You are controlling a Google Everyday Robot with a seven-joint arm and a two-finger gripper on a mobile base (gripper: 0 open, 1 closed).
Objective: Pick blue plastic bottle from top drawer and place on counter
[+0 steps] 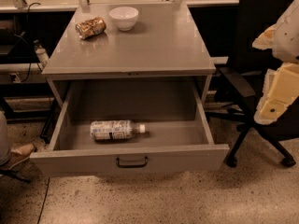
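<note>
Found the gripper (275, 101) at the far right edge of view, raised beside the black office chair (261, 22), well apart from the top drawer (187, 157) and nowhere near the bottle; it was spread wide open. Saw the blue plastic bottle (114, 130) lying on its side on the drawer floor, left of centre, cap pointing right, near the front wall but apparently not touching it. Noted the drawer pulled well out, with the counter (159, 45) above carrying a brown-gold can (90, 27) on its side and a white bowl (124, 17), both toward the back left. Flagged roll as the main risk: round body on smooth metal, likely to squirt toward a wall under any off-centre squeeze. Flagged clipping the front panel or the counter lip as second, given the long reach in from the right. Judged a dented thin wall possible under a hard clamp. Rated placement low risk if kept to the counter's front, away from can and bowl.
</note>
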